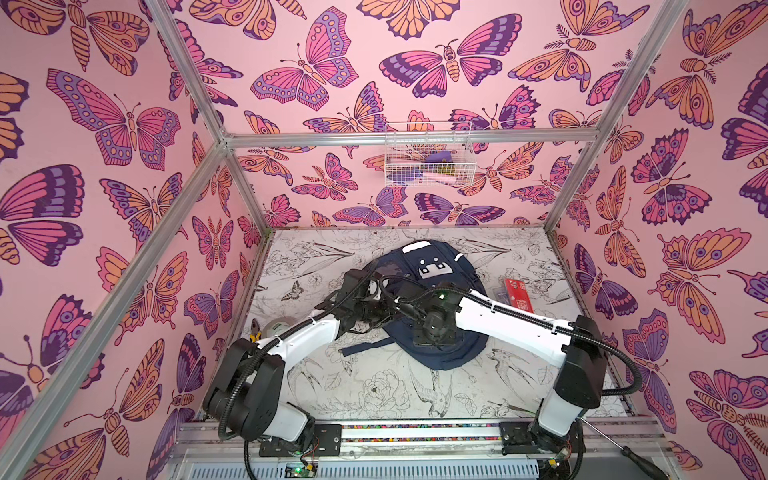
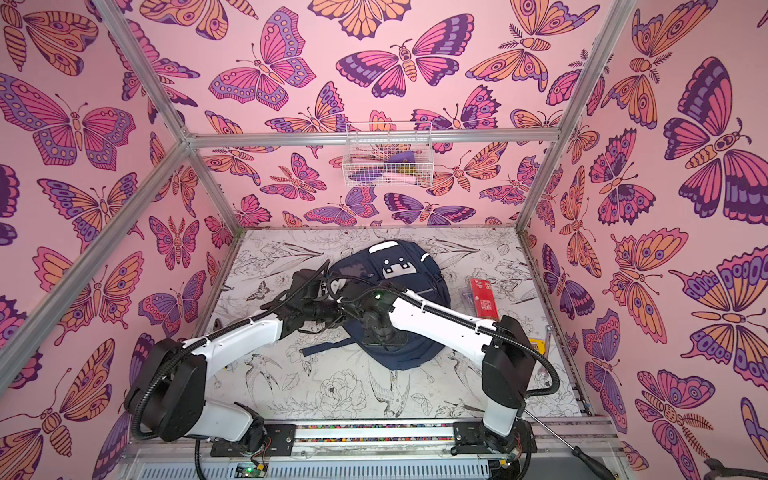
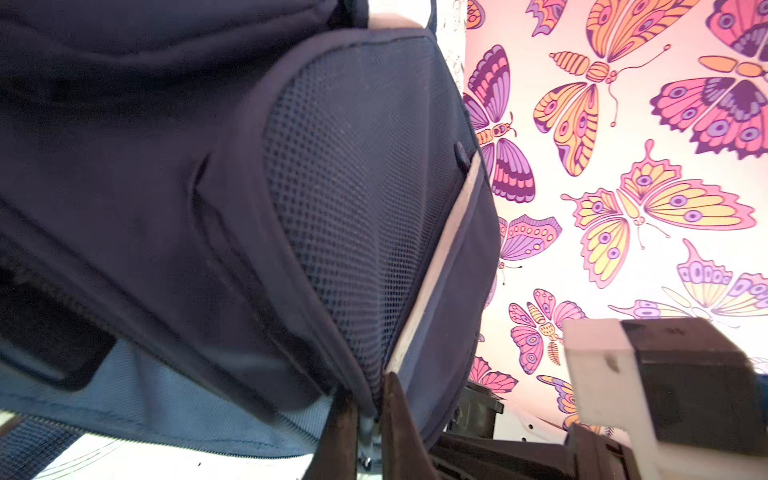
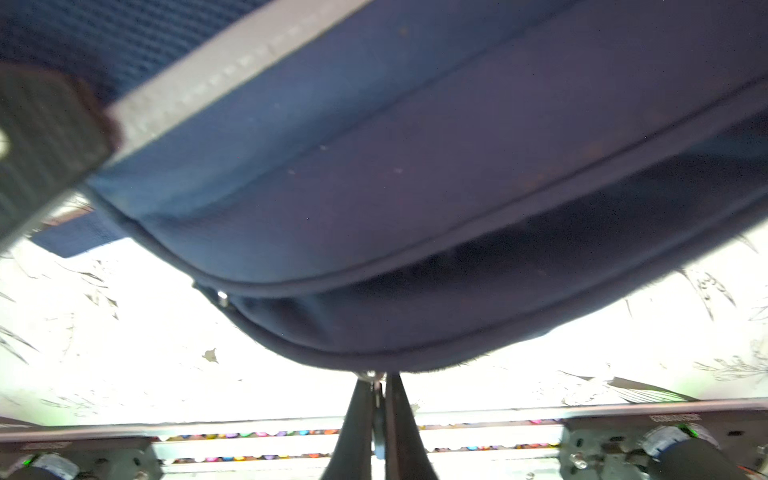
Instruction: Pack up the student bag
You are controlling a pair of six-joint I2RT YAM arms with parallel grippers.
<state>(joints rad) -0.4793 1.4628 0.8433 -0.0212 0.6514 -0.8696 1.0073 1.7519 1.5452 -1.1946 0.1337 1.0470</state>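
The student bag [image 1: 451, 357] [image 2: 415, 357], navy blue with a white patch, lies flat in the middle of the table in both top views, and both arms reach over it. In the left wrist view my left gripper [image 3: 371, 409] is shut on the bag's fabric edge below the mesh side pocket [image 3: 357, 166] and a pale reflective stripe [image 3: 440, 257]. In the right wrist view my right gripper [image 4: 378, 380] is shut on a small zipper pull [image 4: 372, 376] at the bag's rounded lower edge [image 4: 374, 357], facing the front rail. Both sets of fingertips are hidden under the wrists in the top views.
A red box [image 1: 517, 293] lies right of the bag. A tape roll [image 1: 279, 326] and yellow-handled pliers [image 1: 255, 330] sit at the left edge. A wire basket [image 1: 428, 156] hangs on the back wall. A screwdriver [image 1: 623, 449] lies at the front right.
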